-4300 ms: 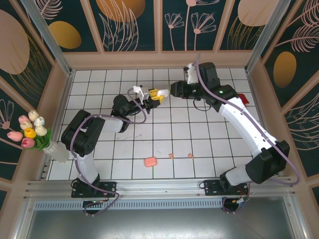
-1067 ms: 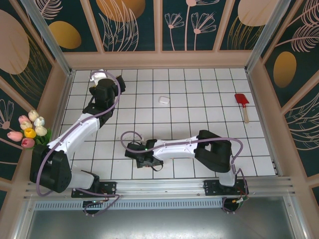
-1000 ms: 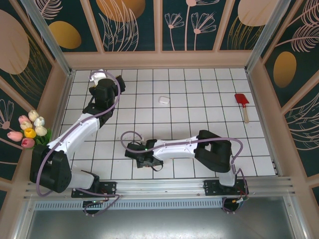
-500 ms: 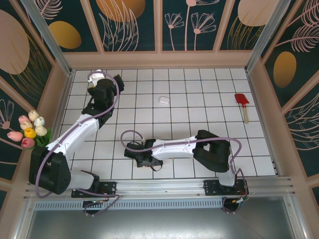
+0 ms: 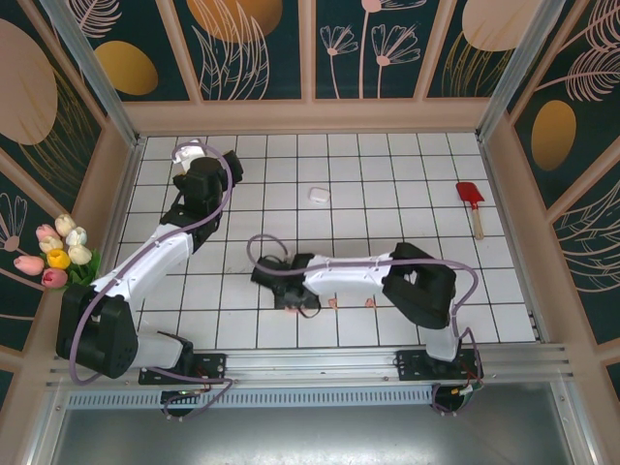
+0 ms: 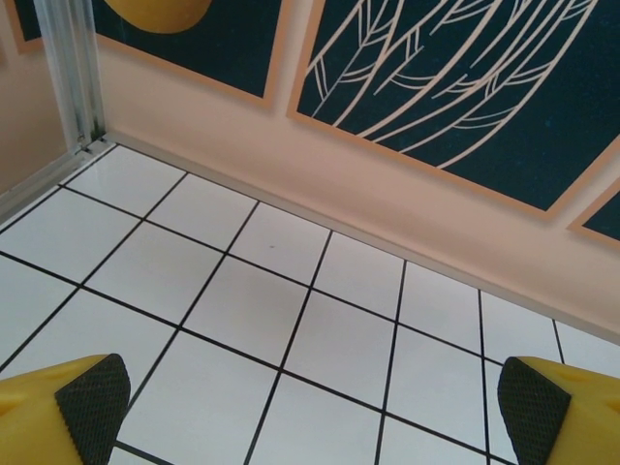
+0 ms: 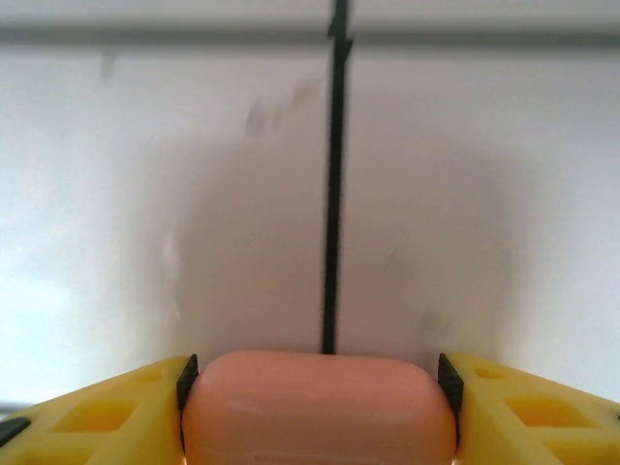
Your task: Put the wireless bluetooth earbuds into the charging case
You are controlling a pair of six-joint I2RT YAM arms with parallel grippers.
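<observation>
Right gripper [image 7: 317,380]: black pads touch both sides of the salmon-pink rounded plastic charging case [image 7: 318,412], at 6 o'clock on the white tiled table [image 5: 407,242]. Likely clamping it to steady or lift it. Tiny salmon-pink earbuds [image 5: 332,303] lie loose at its 3 o'clock, not yet in. Small white rounded case [image 5: 318,194] at 12. Left gripper [image 6: 312,399] at 10, fingers wide apart, empty, probably keeping clear.

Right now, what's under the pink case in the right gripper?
From the right wrist, the pink case sits between the right gripper's pads, with white tile and a black grout line beyond it. Whatever lies directly under it is covered by the case itself.
</observation>
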